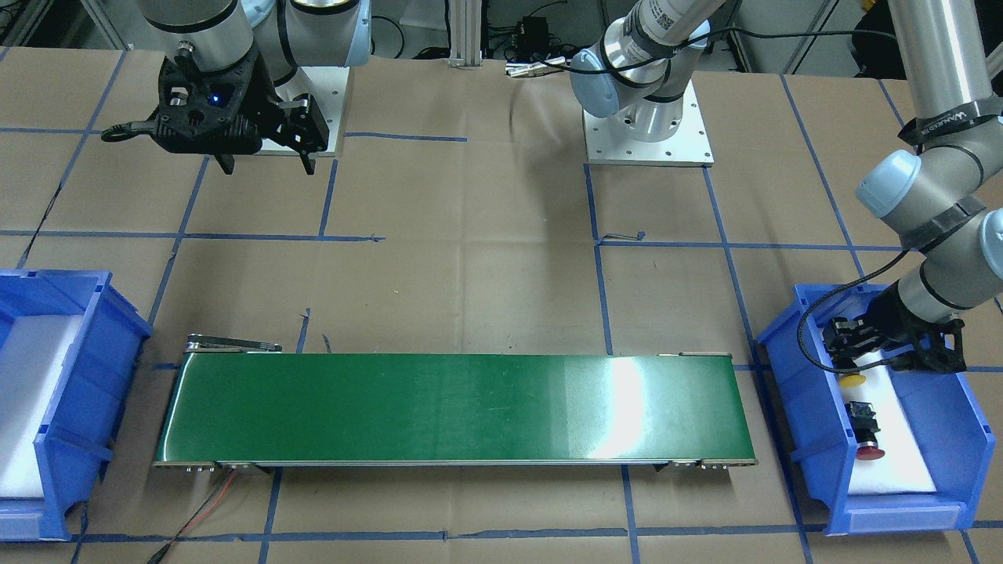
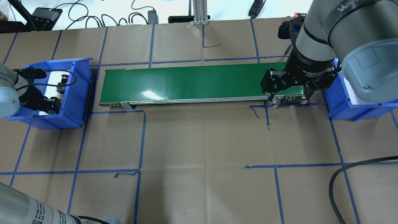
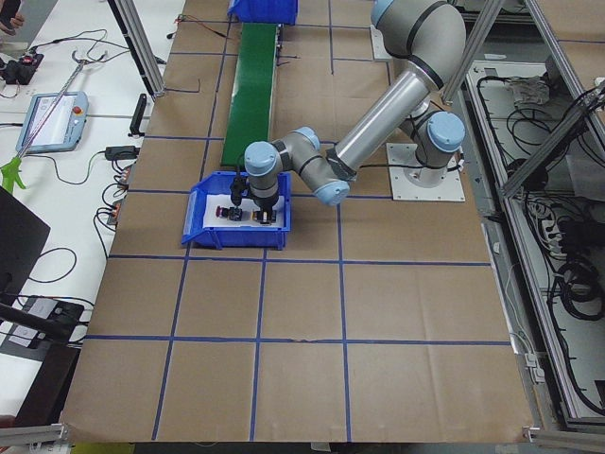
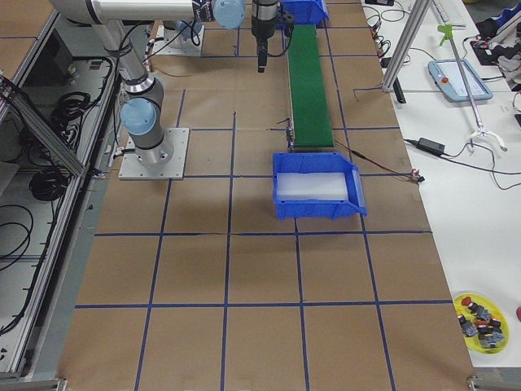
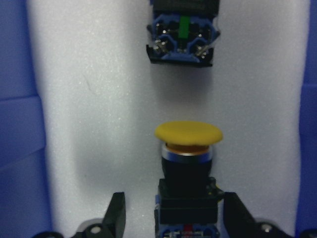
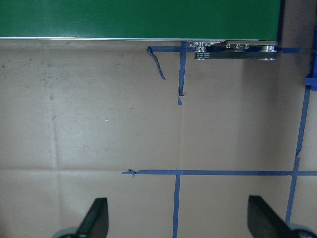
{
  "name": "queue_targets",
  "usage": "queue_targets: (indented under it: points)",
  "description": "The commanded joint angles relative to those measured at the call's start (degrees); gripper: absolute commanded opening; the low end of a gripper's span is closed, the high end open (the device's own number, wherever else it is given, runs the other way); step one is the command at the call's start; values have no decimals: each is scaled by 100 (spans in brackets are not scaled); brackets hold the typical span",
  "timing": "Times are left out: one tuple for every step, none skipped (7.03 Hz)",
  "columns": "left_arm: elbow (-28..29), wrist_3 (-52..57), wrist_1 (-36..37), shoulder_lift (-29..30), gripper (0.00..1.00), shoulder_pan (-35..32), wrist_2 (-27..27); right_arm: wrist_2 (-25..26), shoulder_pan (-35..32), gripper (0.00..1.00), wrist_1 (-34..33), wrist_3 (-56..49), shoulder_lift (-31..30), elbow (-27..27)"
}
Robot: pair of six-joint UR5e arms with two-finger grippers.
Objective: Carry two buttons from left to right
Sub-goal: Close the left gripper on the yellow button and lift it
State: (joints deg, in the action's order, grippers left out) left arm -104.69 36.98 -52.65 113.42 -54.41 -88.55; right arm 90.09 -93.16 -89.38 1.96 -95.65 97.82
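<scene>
Left wrist-mounted view: nearest the lens, the left gripper point(image 5: 173, 198) has its two black fingers point(image 5: 117, 213) spread to either side of the yellow button point(image 5: 188, 134). There is a clear gap on the one side and a narrower one on the other, so the jaws flank the black body without pinching it. The button lies on its side on the white foam liner point(image 5: 89, 99), with its mushroom cap pointing away from the gripper. Just beyond the cap lies the red button point(image 5: 181, 37), apart from it, with its contact block turned towards the camera. Its cap is out of this frame.

Both buttons lie in the blue bin point(image 1: 791, 407) at the robot's left end of the table. Next along is the green conveyor belt point(image 1: 454, 407), with nothing on it. Past it, at the robot's right end, stands a second blue bin point(image 1: 59, 486), which holds only white foam.

The right gripper point(image 6: 177, 206) hangs above the paper-covered table point(image 6: 99, 124) on the robot's side of the belt, near its right end. Its fingers are wide apart and hold nothing.
</scene>
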Motion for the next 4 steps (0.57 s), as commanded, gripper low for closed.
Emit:
queue_targets:
  points:
    - [333,-7,-113,-57,0,0,-13,0,0,100,0,6,-7,0]
    - [735,-15,-714,-170,0,-8,-161,0,0,100,0,6,-7,0]
    - [1366,-15,-1616,-302,0,-8,-180,-9,0,100,0,6,2,0]
    - [1877,-15,-2400,-434,0,-26,-197,-9,0,100,0,6,2,0]
